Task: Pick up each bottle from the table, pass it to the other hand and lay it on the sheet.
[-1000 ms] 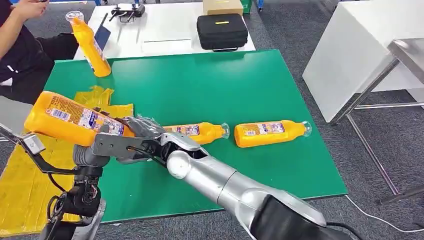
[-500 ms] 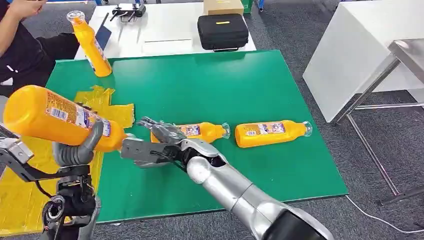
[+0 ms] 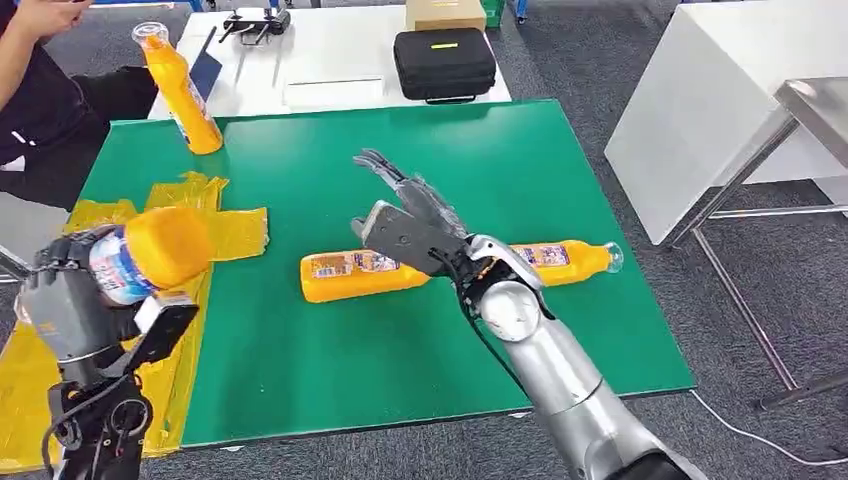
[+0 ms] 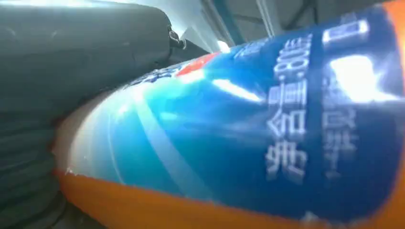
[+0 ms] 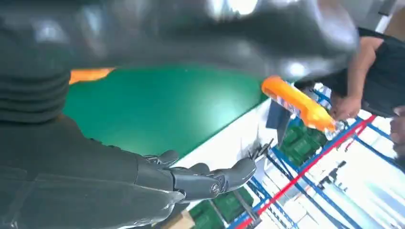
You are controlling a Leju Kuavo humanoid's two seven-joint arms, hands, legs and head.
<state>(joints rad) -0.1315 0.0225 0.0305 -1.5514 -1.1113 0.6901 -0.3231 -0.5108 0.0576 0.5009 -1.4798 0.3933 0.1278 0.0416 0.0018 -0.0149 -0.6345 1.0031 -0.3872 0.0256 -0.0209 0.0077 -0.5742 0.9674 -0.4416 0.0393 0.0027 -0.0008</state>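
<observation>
Yellow sheet (image 3: 232, 228) beneath left hand (image 3: 62, 307) gripping bottle (image 3: 150, 250), right hand (image 3: 412, 225) fingers apart

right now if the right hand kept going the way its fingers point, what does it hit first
Probably nothing on the mat. The right hand is raised, fingers aimed up and away over bare green mat toward the white table beyond. The upright bottle sits well off that line, though depth is unclear.

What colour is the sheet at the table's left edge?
Yellow, crinkled sheet; clearest in the head view.
</observation>
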